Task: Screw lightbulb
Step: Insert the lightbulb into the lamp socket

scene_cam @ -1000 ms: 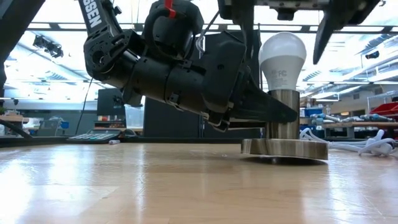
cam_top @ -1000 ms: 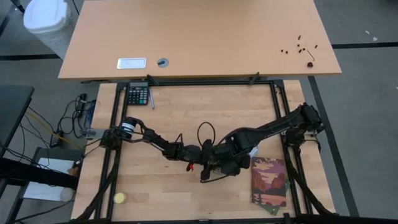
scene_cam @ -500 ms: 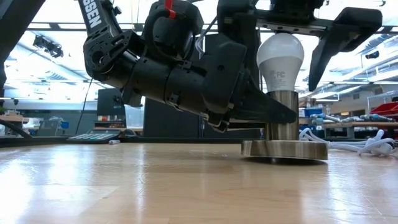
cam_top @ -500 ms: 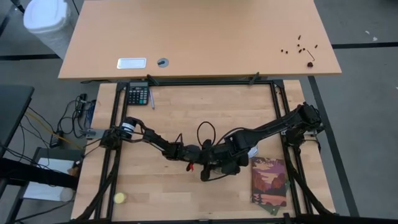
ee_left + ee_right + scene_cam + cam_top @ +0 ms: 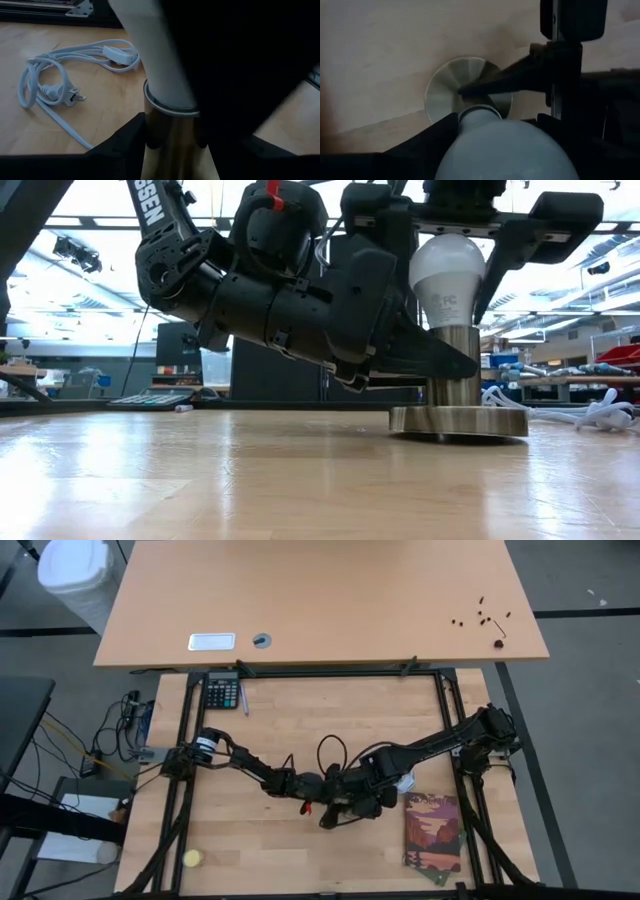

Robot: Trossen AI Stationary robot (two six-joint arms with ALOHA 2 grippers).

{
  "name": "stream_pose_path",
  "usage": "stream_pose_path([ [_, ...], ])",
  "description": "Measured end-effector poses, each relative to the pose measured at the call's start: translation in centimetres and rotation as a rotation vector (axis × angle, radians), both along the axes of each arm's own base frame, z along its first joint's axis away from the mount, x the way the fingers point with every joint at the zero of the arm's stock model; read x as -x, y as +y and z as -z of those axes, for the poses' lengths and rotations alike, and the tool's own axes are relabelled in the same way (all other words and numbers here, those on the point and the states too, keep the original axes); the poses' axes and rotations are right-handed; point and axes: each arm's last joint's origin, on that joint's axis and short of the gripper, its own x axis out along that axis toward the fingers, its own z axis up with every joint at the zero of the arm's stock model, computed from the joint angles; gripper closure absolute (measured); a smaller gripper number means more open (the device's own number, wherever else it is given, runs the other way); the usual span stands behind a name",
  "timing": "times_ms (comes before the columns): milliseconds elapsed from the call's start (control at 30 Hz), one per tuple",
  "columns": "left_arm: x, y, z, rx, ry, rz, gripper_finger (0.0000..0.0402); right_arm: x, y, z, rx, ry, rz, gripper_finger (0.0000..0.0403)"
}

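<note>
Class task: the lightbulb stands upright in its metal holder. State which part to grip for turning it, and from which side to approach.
Grip the lightbulb across its rounded dome, from straight above. It stands upright with its neck inside the metal holder, so only the dome is exposed. The right hand is already there.

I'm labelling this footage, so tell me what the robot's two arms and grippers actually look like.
Both arms are matte black and jointed. The left arm has a bulky rounded body, a red tab on top and white lettering ending "SEN". A black cable loops above it in the high view. The right gripper has flat, angular black fingers.
</note>
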Motion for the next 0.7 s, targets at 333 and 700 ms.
stream_pose_path([
  [333,0.00,0.00,0.00,0.003,0.000,0.005,0.0213,0.04,-0.13,0.02,0.001,0.014,0.123,0.0140],
  [700,-0.01,-0.02,-0.02,0.006,-0.001,0.010,0.0213,0.25,0.33,0.06,-0.067,0.057,0.400,0.0148],
])
